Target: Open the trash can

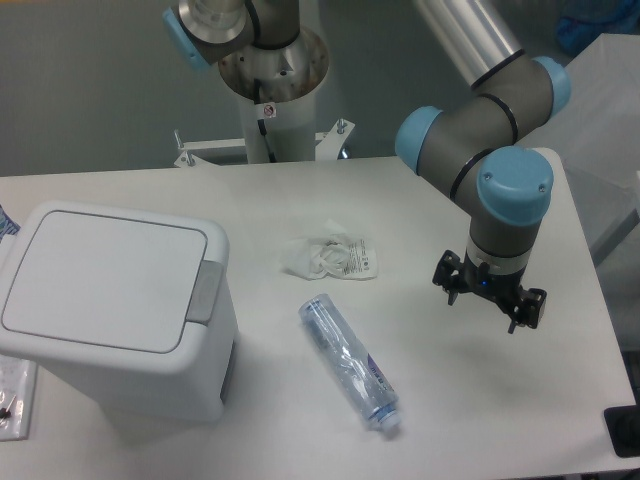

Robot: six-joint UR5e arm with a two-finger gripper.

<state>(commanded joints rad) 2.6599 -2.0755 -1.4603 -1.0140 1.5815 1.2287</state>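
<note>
While the trash can is sitting shut at the table's left edge, the gripper is hovering well apart over the right side, fingers spread, holding nothing. Bottle and crumpled wrapper are lying between them. Grey button tab is facing the gripper; likely press point.

The trash can hides its far left side beyond the frame edge, and the gripper fingers are plainly spread wide.
</note>
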